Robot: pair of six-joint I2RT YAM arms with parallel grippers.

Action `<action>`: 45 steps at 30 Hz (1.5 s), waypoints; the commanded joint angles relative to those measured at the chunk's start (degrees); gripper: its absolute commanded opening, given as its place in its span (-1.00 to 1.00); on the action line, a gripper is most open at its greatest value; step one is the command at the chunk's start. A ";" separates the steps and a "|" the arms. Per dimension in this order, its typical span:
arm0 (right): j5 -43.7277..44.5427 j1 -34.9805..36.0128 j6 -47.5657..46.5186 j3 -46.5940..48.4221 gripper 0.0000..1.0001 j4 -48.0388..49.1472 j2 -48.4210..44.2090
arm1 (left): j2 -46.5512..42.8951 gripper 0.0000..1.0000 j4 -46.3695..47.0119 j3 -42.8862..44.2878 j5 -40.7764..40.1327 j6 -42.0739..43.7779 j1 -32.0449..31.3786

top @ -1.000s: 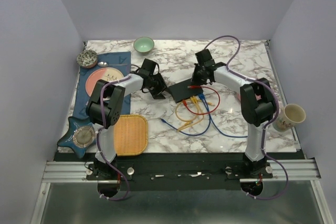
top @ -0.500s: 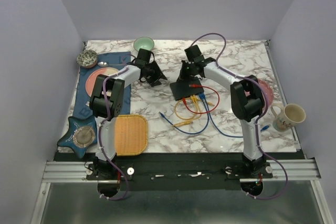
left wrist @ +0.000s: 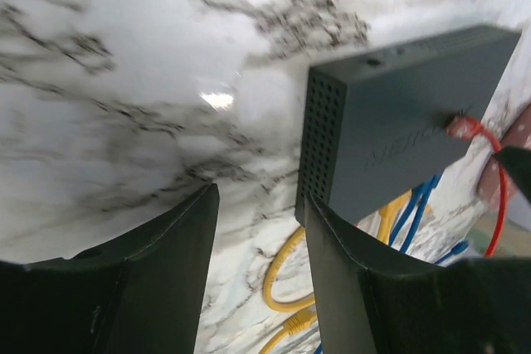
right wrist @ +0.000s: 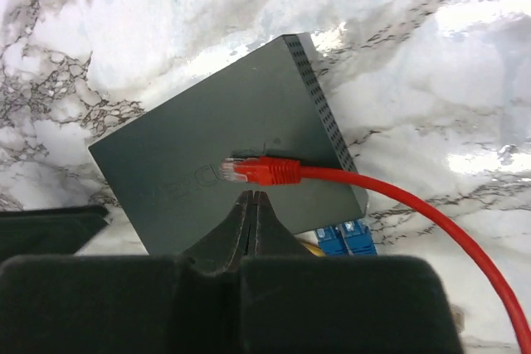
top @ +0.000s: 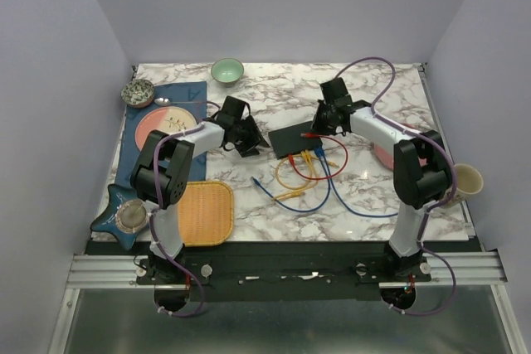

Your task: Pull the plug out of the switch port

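Observation:
The black switch box (top: 292,140) lies mid-table, its port edge facing the near side. Blue plugs (right wrist: 343,238) and yellow cables (top: 305,159) sit at that edge. A red plug (right wrist: 261,172) lies loose on top of the box, its red cable (right wrist: 431,230) trailing right. My right gripper (right wrist: 253,196) is shut and empty, its tips just short of the red plug; it hovers at the box's right end (top: 320,128). My left gripper (left wrist: 257,213) is open beside the box's left end (left wrist: 398,130), with marble between the fingers.
Loose blue, yellow and red cables (top: 307,184) spread in front of the box. An orange woven tray (top: 206,213), a pink plate (top: 162,126) on a blue mat, a green bowl (top: 226,70), a patterned bowl (top: 138,92) and a mug (top: 463,181) ring the workspace.
My right gripper swung left over the box and is now back at its right end. My left gripper drew away toward the far side, then returned beside the box's left end.

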 commanded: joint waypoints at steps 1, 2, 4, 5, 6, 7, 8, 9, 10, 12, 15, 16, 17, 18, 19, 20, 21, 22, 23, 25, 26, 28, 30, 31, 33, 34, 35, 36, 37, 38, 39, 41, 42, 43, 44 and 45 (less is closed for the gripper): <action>3.42 -2.48 1.35 -4.61 -0.99 1.53 -1.19 | -0.53 0.20 1.74 -2.91 0.21 -0.53 -2.85; 3.59 -2.75 1.35 -5.14 -0.99 1.53 -1.10 | -0.18 0.20 2.09 -3.79 0.56 -0.80 -3.11; 4.03 -3.45 1.35 -6.98 -0.99 1.71 -0.67 | 0.53 0.21 3.58 -4.67 1.43 -1.50 -3.38; 4.21 -3.71 1.52 -7.60 -0.99 1.71 -0.49 | 0.88 0.21 3.76 -5.20 1.70 -1.68 -3.47; 4.21 -3.89 1.70 -8.31 -0.99 1.88 -0.40 | 1.58 0.21 3.94 -5.20 1.88 -1.77 -3.47; 4.12 -4.24 1.70 -8.75 -0.99 2.15 0.04 | 2.02 0.21 4.11 -5.20 2.23 -1.77 -3.47; 4.12 -4.33 1.70 -9.62 -0.99 2.32 0.30 | 2.72 0.21 4.12 -4.94 2.40 -1.77 -3.47; 3.95 -4.42 1.52 -9.80 -0.99 2.24 0.74 | 3.16 0.21 4.03 -4.76 2.58 -1.85 -3.47; 3.51 -4.51 1.44 -9.89 -0.99 2.32 1.79 | 3.52 0.21 4.03 -4.50 2.93 -1.94 -3.47; 1.50 -4.42 1.26 -10.33 -0.99 2.59 2.76 | 4.57 0.21 3.77 -3.53 3.55 -1.94 -3.38; -2.88 -3.98 1.26 -11.30 -0.99 4.25 3.99 | 5.01 0.21 3.33 -2.83 3.72 -1.77 -3.12; -3.08 -3.11 1.35 -11.30 -0.99 4.78 3.82 | 4.93 0.21 3.41 -2.74 3.81 -1.85 -2.85; -3.43 -2.49 1.26 -11.30 -0.99 4.96 3.91 | 4.93 0.21 3.41 -2.65 3.81 -1.85 -2.33; -3.87 -1.88 1.17 -10.52 -0.99 4.96 4.08 | 4.93 0.21 3.41 -2.65 3.81 -1.85 -2.06; -4.66 -0.57 1.08 -10.16 -0.99 5.05 4.26 | 4.84 0.21 3.41 -2.65 3.81 -1.85 -1.71; -5.10 0.14 1.08 -9.64 -0.99 4.96 4.35 | 4.75 0.21 3.33 -2.57 3.81 -2.03 -1.01; -5.63 0.85 1.26 -9.02 -0.99 4.96 4.87 | 4.75 0.21 3.32 -2.39 3.99 -2.03 -0.57; -6.68 2.16 1.26 -7.62 -0.99 4.88 5.22 | 4.84 0.21 3.24 -2.30 3.99 -1.94 -0.22; -7.04 2.78 1.35 -6.83 -0.99 4.79 5.49 | 4.84 0.22 3.06 -1.78 3.90 -1.85 0.13; -8.79 4.01 1.87 -4.11 -0.99 4.61 6.62 | 5.28 0.22 2.62 -1.07 3.55 -1.42 1.01; -9.32 4.28 1.96 -3.14 -0.99 4.44 7.15 | 5.63 0.22 2.36 -0.03 3.46 -1.33 1.36; -10.81 5.24 2.31 -0.94 -0.99 3.74 8.47 | 6.68 0.22 1.83 1.03 3.64 -1.06 2.42; -11.87 5.95 2.40 1.96 -0.99 3.47 9.09 | 7.73 0.22 1.74 2.44 3.55 -0.98 3.12; -12.92 6.74 2.23 2.75 -0.99 3.12 9.44 | 8.09 0.22 1.39 3.14 3.64 -0.89 3.65; -13.54 7.62 1.88 4.77 -0.98 2.59 10.15 | 9.83 0.22 0.60 5.77 3.90 -0.45 3.92; -13.63 8.06 1.70 5.13 -0.97 2.42 10.32 | 10.46 0.22 -0.62 6.83 3.81 -0.19 4.00; -13.37 8.06 1.52 5.22 -0.97 2.33 9.97 | 10.72 0.22 -0.98 8.06 3.90 -0.10 4.00; -12.93 8.06 1.17 4.70 -0.96 2.24 9.45 | 10.81 0.22 -1.16 8.42 3.64 0.08 4.00; -10.23 8.06 1.08 4.26 -0.96 1.63 8.66 | 10.38 0.22 -1.42 8.42 3.29 0.08 4.00; -8.38 8.06 0.73 3.82 -0.94 1.45 7.26 | 9.77 0.22 -1.60 8.25 2.68 0.34 3.92; -6.53 8.06 -0.49 3.12 -0.86 1.45 4.11 | 8.28 0.22 -1.77 8.25 0.93 1.13 4.00; -1.34 8.06 -1.98 1.62 -0.70 1.45 0.41 | 6.52 0.22 -3.09 8.16 -1.27 2.01 4.09; -0.55 8.06 -3.65 1.36 -0.48 1.45 -2.91 | 4.77 0.23 -3.35 8.07 -2.76 2.27 4.09; 3.03 8.06 -4.27 0.66 -0.36 1.45 -4.34 | 3.88 0.25 -3.53 7.90 -3.56 2.62 4.18; 4.02 8.06 -4.89 0.30 -0.25 1.45 -5.66 | 3.17 0.25 -3.44 7.63 -3.92 2.80 4.18; 4.64 8.06 -5.85 -0.13 -0.03 1.45 -6.98 | 1.95 0.25 -3.53 7.54 -4.18 2.98 4.09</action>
